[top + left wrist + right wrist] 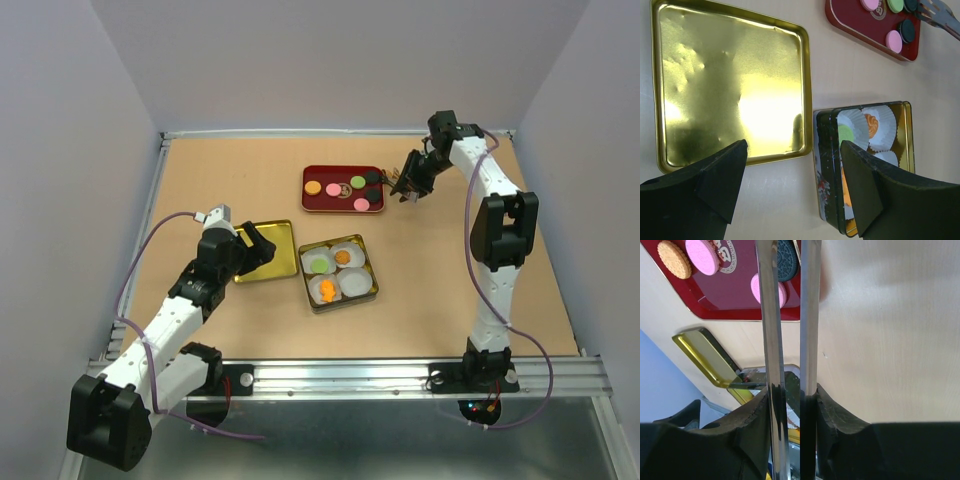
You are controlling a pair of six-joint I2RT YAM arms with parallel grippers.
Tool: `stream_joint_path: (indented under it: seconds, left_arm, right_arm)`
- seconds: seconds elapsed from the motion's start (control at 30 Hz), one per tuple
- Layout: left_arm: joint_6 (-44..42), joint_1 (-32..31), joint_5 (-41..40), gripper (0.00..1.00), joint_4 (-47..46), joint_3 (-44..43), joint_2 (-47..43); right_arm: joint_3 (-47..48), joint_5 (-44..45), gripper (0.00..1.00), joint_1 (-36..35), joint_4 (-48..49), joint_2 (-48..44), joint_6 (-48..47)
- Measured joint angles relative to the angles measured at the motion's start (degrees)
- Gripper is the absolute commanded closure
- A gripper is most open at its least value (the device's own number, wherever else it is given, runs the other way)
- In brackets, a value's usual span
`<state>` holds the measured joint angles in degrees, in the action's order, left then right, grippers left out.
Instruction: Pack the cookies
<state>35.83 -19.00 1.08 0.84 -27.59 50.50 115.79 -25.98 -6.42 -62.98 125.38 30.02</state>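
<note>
While the right claw (790,400), clamped on slim steel tongs (769,315), hovers by the red rectangular tray (312,205) holding small round coloured cookies (705,255) and the left claw (793,147) gapes apart, the coming pick likely needs the tips astride one cookie.

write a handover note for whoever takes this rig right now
left gripper: open, empty, hovering over the gold lid.
right gripper: shut on tongs, tips at the right edge of the red tray; no cookie seen in them.
done: three of the tin's four cups are filled, with a green cookie and two orange cookies.
to do: the last cup is empty. Six cookies lie on the tray: orange, green, two pink, two dark. The lid is off.
</note>
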Motion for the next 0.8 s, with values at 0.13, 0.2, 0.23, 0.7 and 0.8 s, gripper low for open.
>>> stream_joint_path:
  seconds: [0.13, 0.2, 0.23, 0.7, 0.8]
  left_arm:
    - [0.0, 0.0, 0.0, 0.14, 0.0, 0.0, 0.0]
    - [0.0, 0.0, 0.0, 0.14, 0.0, 0.0, 0.0]
    - [0.0, 0.0, 0.0, 0.14, 0.0, 0.0, 0.0]
    - [0.0, 0.0, 0.0, 0.14, 0.0, 0.0, 0.0]
    - [0.0, 0.0, 0.0, 0.14, 0.0, 0.0, 0.0]
  right_arm:
    - [1.2, 0.0, 0.75, 0.0, -0.1, 0.0, 0.2]
    - [1.9, -0.1, 0.74, 0.0, -0.1, 0.0, 0.3]
    - [2.4, -0.2, 0.75, 0.0, -0.1, 0.0, 0.4]
    - [3.3, -2.5, 0.75, -0.2, -1.7, -4.1, 1.3]
    - [1.2, -2.7, 0.75, -0.6, -1.9, -8.6, 1.0]
